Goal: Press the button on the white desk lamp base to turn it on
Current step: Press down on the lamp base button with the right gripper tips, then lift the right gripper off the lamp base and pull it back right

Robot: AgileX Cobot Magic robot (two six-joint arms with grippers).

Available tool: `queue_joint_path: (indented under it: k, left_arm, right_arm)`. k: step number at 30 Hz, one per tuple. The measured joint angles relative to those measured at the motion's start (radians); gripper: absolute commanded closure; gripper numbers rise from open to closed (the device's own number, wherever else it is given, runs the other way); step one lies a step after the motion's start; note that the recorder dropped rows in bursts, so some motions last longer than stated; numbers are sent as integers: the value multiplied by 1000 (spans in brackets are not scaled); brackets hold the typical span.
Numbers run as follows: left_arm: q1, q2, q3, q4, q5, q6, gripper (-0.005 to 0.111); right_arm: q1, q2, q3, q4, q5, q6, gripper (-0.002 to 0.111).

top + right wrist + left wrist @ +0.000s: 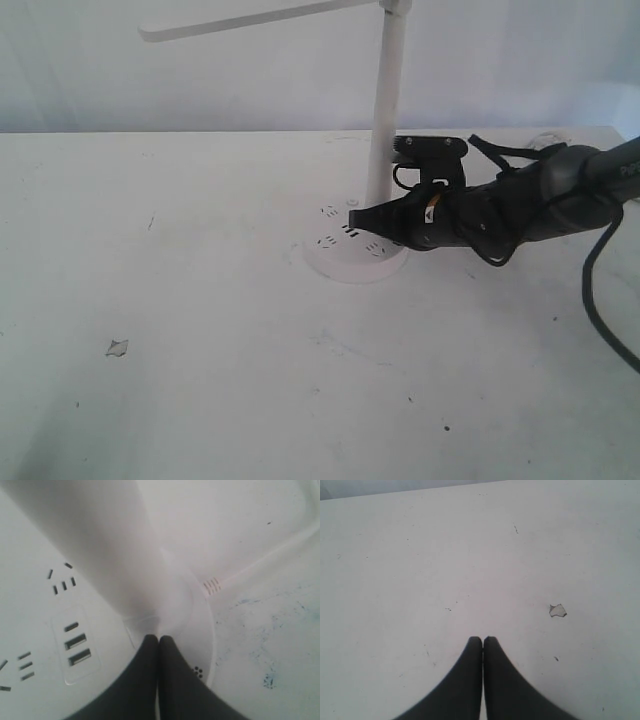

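Observation:
The white desk lamp stands at the back of the table, with its slim pole (385,110) and flat head bar (250,20). Its round white desk lamp base (335,262) shows socket slots and three dark USB ports (75,642). My right gripper (353,216) reaches in from the right, shut, with its tips low over the base. In the right wrist view the right gripper (159,639) sits at the foot of the pole (100,545), by a faint square panel (142,625); contact cannot be told. My left gripper (482,640) is shut over bare table.
A white cable (250,565) leaves the base rim and runs across the table behind it. A small chipped patch (117,347) marks the table at the front left, also seen near the left gripper as a chip (558,611). The right arm's black cable (600,300) hangs at the right edge.

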Motion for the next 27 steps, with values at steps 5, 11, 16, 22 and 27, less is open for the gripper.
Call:
queue_joint_path:
  k: [5, 11, 16, 22, 27]
  left_arm:
    - [0, 0, 0, 0, 0, 0, 107]
    - [0, 0, 0, 0, 0, 0, 107]
    - [0, 0, 0, 0, 0, 0, 107]
    - [0, 0, 0, 0, 0, 0, 107]
    - [0, 0, 0, 0, 0, 0, 107]
  right_arm:
    - [0, 0, 0, -5, 5, 0, 108]
    - [0, -4, 0, -5, 29, -2, 108]
    - [0, -1, -5, -12, 53, -33, 108]
    - [-1, 29, -15, -16, 52, -60, 108]
    - [-1, 36, -19, -16, 43, -62, 108]
